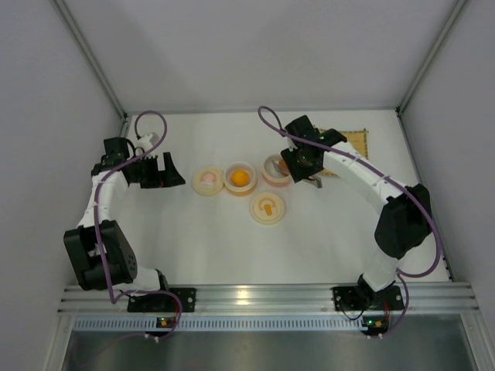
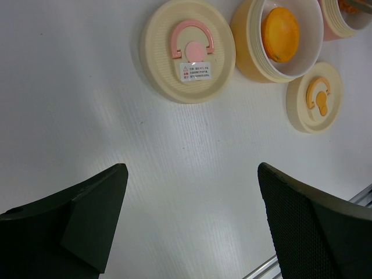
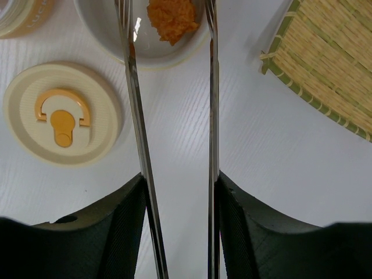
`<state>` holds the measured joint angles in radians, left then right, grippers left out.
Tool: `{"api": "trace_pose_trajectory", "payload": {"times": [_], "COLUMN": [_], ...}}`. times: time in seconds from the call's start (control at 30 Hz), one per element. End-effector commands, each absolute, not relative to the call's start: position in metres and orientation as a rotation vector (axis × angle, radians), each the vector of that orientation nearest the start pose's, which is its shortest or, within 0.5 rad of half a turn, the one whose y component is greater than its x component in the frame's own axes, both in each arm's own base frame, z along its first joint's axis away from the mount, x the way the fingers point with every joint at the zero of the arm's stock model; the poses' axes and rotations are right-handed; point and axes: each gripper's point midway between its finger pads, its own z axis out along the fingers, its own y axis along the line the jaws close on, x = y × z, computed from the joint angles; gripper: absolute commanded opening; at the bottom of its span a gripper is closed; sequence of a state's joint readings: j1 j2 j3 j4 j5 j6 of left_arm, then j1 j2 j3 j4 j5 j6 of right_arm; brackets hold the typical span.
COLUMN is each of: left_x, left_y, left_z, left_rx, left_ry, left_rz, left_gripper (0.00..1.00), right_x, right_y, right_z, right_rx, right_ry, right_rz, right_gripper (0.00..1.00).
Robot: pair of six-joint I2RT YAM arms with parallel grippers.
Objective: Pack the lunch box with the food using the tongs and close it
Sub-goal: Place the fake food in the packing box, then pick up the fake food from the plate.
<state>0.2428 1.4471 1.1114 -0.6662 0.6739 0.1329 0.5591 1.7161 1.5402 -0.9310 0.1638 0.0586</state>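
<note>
My right gripper point(image 3: 180, 180) is shut on the silver tongs point(image 3: 135, 99), one finger pressing on each arm from outside. The tong tips spread over a pale bowl point(image 3: 151, 58) that holds an orange-brown lump of food point(image 3: 172, 16). From above, this is the pink bowl point(image 1: 275, 168) of the lunch box. Left of it, a yellow bowl point(image 1: 229, 184) holds an orange piece of food point(image 1: 240, 178). A cream lid with a pink centre point(image 1: 207, 182) and a lid with an orange centre point(image 1: 267, 207) lie flat on the table. My left gripper point(image 2: 192, 174) hangs open and holds nothing, left of the lids.
A yellow woven mat point(image 1: 357, 139) lies at the back right, just right of the right wrist, and it also shows in the right wrist view as the mat point(image 3: 325, 64). White walls enclose the table on three sides. A metal rail point(image 1: 263, 294) runs along the near edge.
</note>
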Motion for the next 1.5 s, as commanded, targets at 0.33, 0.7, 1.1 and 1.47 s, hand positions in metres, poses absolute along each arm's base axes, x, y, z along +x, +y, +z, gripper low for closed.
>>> {"api": "trace_pose_trajectory", "payload": {"times": [0.33,0.7,1.1,1.47], "left_x": [0.345,0.349,0.357,0.361], "left_y": [-0.022,-0.023,-0.022,-0.022], "left_z": [0.165,0.167,0.160,0.162], "left_rx": [0.155,0.157,0.145,0.145], "left_ry": [2.328,2.316,2.323,2.309], "left_rz": [-0.657,-0.678,-0.687,-0.691], "left_gripper": [0.98,0.98,0.98,0.98], "right_x": [0.343,0.396,0.439,0.457], "right_y": [0.174,0.066,0.058,0.052], "right_z": [0.257,0.226,0.180,0.166], "right_rx": [-0.443,-0.160,-0.098,-0.072], "right_ry": [2.316,2.413,2.529,2.539], "right_rz": [0.066,-0.107,-0.045,-0.047], "right_gripper": [0.49,0.51,0.53,0.56]}}
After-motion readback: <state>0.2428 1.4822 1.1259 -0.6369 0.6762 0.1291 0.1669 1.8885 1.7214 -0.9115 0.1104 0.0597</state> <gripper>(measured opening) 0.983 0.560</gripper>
